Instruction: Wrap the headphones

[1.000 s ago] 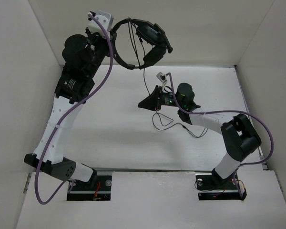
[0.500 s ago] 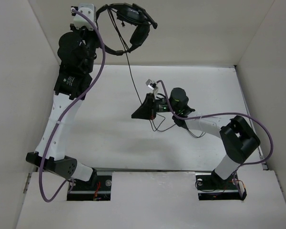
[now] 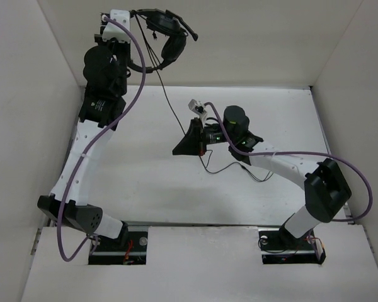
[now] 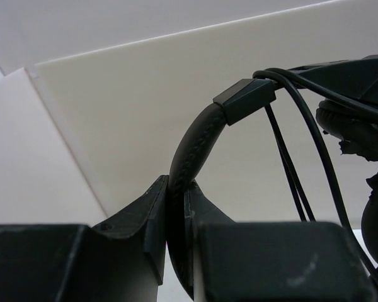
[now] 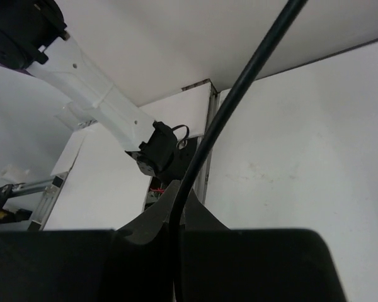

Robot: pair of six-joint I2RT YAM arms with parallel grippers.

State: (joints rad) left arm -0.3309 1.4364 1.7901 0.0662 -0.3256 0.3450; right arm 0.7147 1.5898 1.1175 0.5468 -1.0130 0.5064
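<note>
White tabletop point(image 3: 132, 182) is lying below the headphones point(image 3: 167, 31), clamped by the band point(image 4: 192, 145) in the left tool point(image 4: 176, 207) at 11 o'clock, and the right tool point(image 5: 176, 207) is pinching the straight-running cable point(image 5: 239, 82), so a strong pull is risking dragging the band free.

Headphones point(image 3: 167, 34): high up, behind and left of the right end effector point(image 3: 181, 146), off the surface point(image 3: 145, 182).
Band point(image 4: 195, 145): between the fingers of the left end effector point(image 4: 175, 201), well apart from the right end effector.
Cable point(image 3: 167, 100): runs from the headphones down into the right end effector.
Cable end: on the surface, just before and right of the right end effector.
</note>
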